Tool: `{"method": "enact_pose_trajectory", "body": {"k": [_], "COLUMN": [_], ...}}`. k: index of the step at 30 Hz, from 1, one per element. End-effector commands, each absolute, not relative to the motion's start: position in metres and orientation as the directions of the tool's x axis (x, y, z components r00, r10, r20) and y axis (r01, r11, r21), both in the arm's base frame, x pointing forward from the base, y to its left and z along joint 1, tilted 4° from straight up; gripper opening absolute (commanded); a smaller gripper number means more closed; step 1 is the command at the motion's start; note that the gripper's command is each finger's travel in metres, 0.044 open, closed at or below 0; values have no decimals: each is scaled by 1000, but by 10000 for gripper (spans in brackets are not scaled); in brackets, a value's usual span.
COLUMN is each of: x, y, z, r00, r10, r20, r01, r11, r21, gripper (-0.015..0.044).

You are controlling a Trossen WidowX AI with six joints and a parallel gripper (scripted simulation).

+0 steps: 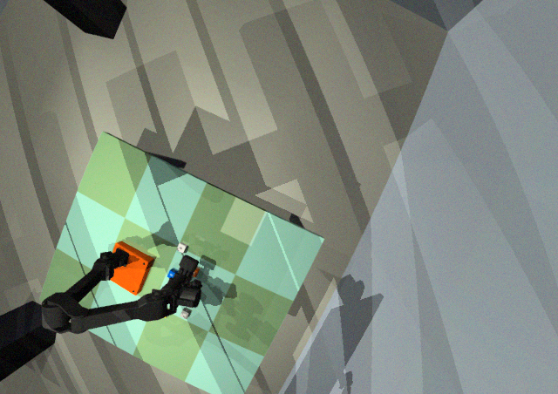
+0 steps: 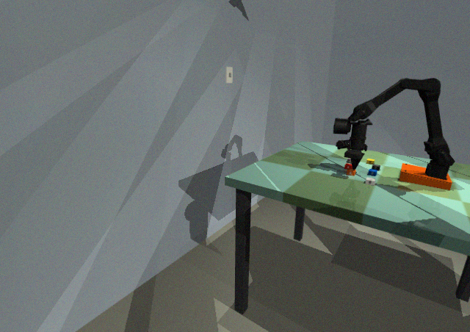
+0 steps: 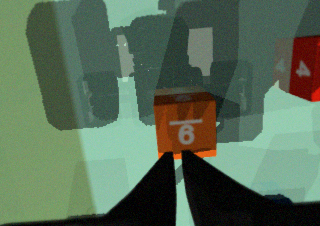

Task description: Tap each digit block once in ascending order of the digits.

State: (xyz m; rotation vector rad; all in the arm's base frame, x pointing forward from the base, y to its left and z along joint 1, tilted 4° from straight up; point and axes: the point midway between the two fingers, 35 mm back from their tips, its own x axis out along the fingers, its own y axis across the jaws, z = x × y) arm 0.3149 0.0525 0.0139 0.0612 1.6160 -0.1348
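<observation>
My gripper (image 3: 177,159) (image 2: 355,167) (image 1: 191,268) is shut and empty, fingers pressed together, pointing down. Its tips hang just at the near side of the orange block (image 3: 186,128) (image 2: 351,172) (image 1: 196,272) marked 9; I cannot tell whether they touch it. A red block (image 3: 305,75) (image 2: 347,165) marked 4 lies to the right in the wrist view. A blue block (image 1: 171,273) (image 2: 371,172), a yellow block (image 2: 370,161), a black block (image 2: 375,167) and a white block (image 1: 182,247) (image 2: 369,181) lie nearby; their digits are too small to read.
The blocks sit on a green-patterned table (image 1: 270,254) (image 2: 265,176). The arm's orange base (image 1: 132,268) (image 2: 421,176) stands at the table's side. Another pale block (image 1: 185,313) lies by the arm's wrist. Heavy shadows of the arm fall across the top.
</observation>
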Motion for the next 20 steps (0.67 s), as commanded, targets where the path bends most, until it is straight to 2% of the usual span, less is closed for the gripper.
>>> {"method": "enact_pose_trajectory", "body": {"k": [1,3,13,17,20], "x": [318,318,277,273,273], "y": [54,54,168,174,174], "z": [30,30,104,109,109], "r00": [-37,-37,-40,-41,-41], "r10": [-38,-38,-28,-28,-28], "r20": [-999,-999,-999,-999,-999], "r01": [126,126,126,126,126], "r11": [991,991,991,991,991], "r21": [-42,-42,-33,-33,-33], "gripper": [20,20,282,388,400]}}
